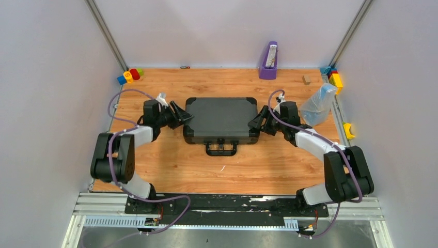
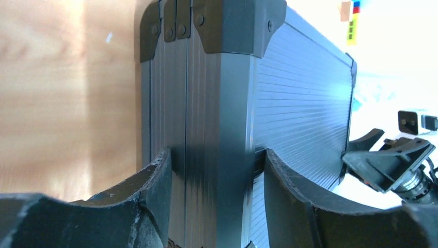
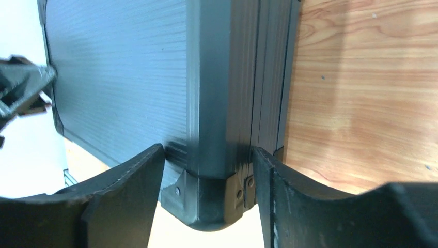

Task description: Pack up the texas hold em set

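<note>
The black hard case (image 1: 221, 118) lies flat and closed at the middle of the wooden table, handle (image 1: 221, 149) toward the arms. My left gripper (image 1: 181, 115) is at its left end and my right gripper (image 1: 260, 122) at its right end. In the left wrist view the case's ribbed end (image 2: 217, 129) fills the gap between my wide-spread fingers (image 2: 155, 181). In the right wrist view the case's corner (image 3: 212, 196) sits between my spread fingers (image 3: 268, 181). The left pair clamps the case; the right pair is still closing. Chips, cards, dice and button are out of view.
A clear plastic bag (image 1: 318, 103) lies just right of the right gripper. A purple stand (image 1: 268, 62) is at the back edge. Colourful toy blocks sit at the back left (image 1: 130, 75) and back right (image 1: 334, 77); a yellow piece (image 1: 349, 129) lies by the right wall.
</note>
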### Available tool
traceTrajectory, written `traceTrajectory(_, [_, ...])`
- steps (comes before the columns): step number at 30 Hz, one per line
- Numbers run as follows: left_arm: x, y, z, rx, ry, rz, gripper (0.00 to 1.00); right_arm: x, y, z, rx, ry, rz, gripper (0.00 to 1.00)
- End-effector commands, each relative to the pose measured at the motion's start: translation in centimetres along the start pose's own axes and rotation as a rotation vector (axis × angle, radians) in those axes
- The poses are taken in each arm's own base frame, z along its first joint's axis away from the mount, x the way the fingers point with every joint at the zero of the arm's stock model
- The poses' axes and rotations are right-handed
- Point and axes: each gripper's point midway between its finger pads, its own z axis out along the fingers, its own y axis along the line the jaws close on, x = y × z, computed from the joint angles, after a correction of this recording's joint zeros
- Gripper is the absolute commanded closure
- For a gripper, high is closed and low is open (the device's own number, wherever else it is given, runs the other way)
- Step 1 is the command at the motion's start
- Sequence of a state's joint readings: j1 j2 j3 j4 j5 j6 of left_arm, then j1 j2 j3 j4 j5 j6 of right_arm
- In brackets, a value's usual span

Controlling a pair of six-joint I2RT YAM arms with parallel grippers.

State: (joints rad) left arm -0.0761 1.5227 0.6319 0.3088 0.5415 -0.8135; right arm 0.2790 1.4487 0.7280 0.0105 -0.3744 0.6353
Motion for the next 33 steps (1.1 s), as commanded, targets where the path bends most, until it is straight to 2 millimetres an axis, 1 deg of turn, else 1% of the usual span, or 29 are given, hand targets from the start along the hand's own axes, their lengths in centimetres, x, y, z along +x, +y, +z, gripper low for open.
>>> traceTrajectory(1, [5.1,-3.0,4.7,0.128,0.253,0.076,0.48,3.3,-1.0,-1.8,0.022,0.061,0.028,0.4])
traceTrajectory(2, [5.7,-3.2,5.8,0.113,0.297,0.088,0.48,3.2,-0.8,-2.2,0.016,0.044,0.023,0.4])
traceTrajectory(3, [7.1,-4.2,6.6,0.122,0.336,0.138,0.48,3.0,-0.7,-2.5,0.014,0.033,0.02,0.4])
traceTrajectory(4, [7.2,-4.7,7.7,0.118,0.351,0.153,0.48,3.0,-0.6,-2.8,0.018,0.023,0.018,0.4])
traceTrajectory(5, [8.3,-5.6,8.2,0.133,0.376,0.179,0.48,2.9,-0.7,-3.1,0.028,0.018,0.02,0.41])
traceTrajectory(6, [8.4,-6.2,9.1,0.14,0.384,0.189,0.48,2.8,-0.9,-3.4,0.04,0.01,0.023,0.41])
traceTrajectory(7, [9.0,-6.8,9.5,0.149,0.398,0.202,0.48,2.6,-1.0,-3.9,0.053,-0.005,0.023,0.41])
traceTrajectory(9, [8.7,-7.4,10.4,0.14,0.393,0.22,0.47,2.7,-1.4,-4.5,0.072,-0.025,0.026,0.41])
traceTrajectory(11, [8.2,-6.9,10.5,0.097,0.37,0.241,0.45,3.1,-1.2,-4.8,0.052,-0.019,0.039,0.43])
traceTrajectory(13, [7.1,-6.3,9.9,0.031,0.331,0.281,0.42,4.2,-0.8,-4.9,0.017,0.019,0.052,0.46])
traceTrajectory(14, [6.2,-6.1,9.2,-0.008,0.3,0.305,0.4,4.8,-0.5,-4.9,0.001,0.038,0.053,0.46])
traceTrajectory(15, [5.9,-5.7,8.8,-0.032,0.292,0.313,0.39,5.3,-0.4,-4.8,0.002,0.047,0.055,0.46])
traceTrajectory(16, [5.0,-5.5,8.0,-0.066,0.265,0.329,0.36,5.8,-0.3,-4.6,0.004,0.052,0.05,0.45])
traceTrajectory(17, [4.6,-5.3,7.6,-0.085,0.253,0.335,0.34,6.4,0.0,-4.4,0.002,0.059,0.035,0.45])
traceTrajectory(18, [3.5,-5.2,6.8,-0.124,0.217,0.349,0.3,6.8,0.3,-4.3,0.007,0.066,0.022,0.45])
traceTrajectory(19, [2.6,-5.6,5.9,-0.135,0.184,0.361,0.27,7.4,0.6,-4.2,0.011,0.079,0.013,0.45])
traceTrajectory(20, [1.8,-4.8,5.3,-0.187,0.157,0.367,0.2,7.9,0.9,-4.1,0.01,0.09,0.009,0.45])
traceTrajectory(21, [1.2,-5.1,4.2,-0.209,0.129,0.375,0.16,8.2,1.2,-4.1,0.005,0.098,0.009,0.45])
traceTrajectory(22, [0.2,-4.7,3.6,-0.252,0.083,0.385,0.11,8.5,1.5,-4.2,-0.002,0.102,0.009,0.45])
traceTrajectory(23, [-0.3,-5.2,2.6,-0.258,0.052,0.394,0.09,8.6,1.6,-4.2,-0.003,0.101,0.008,0.45])
traceTrajectory(24, [-0.9,-5.1,1.9,-0.282,0.017,0.399,0.06,8.6,1.7,-4.3,-0.004,0.096,0.003,0.45])
traceTrajectory(25, [-1.2,-5.6,0.8,-0.278,-0.013,0.404,0.06,8.5,1.8,-4.3,-0.002,0.087,-0.003,0.45])
traceTrajectory(27, [-1.7,-5.9,-0.8,-0.282,-0.066,0.406,0.05,8.6,1.5,-4.2,0.012,0.081,-0.016,0.45])
traceTrajectory(28, [-1.7,-6.1,-1.2,-0.275,-0.08,0.398,0.07,8.6,1.3,-4.1,0.018,0.085,-0.021,0.45])
traceTrajectory(29, [-1.2,-6.4,-2.1,-0.249,-0.094,0.394,0.11,8.8,1.1,-3.9,0.029,0.098,-0.022,0.44])
traceTrajectory(30, [-0.8,-6.7,-2.3,-0.228,-0.099,0.375,0.14,9.0,0.8,-3.6,0.041,0.115,-0.021,0.44])
traceTrajectory(31, [0.5,-7.1,-2.7,-0.178,-0.092,0.373,0.23,9.2,0.6,-3.5,0.054,0.125,-0.017,0.43])
traceTrajectory(32, [2.1,-6.3,-2.7,-0.17,-0.066,0.343,0.28,9.3,0.1,-3.4,0.078,0.128,-0.006,0.41])
traceTrajectory(33, [3.0,-7.9,-2.7,-0.099,-0.065,0.348,0.34,9.3,-0.5,-3.4,0.112,0.12,0.007,0.4])
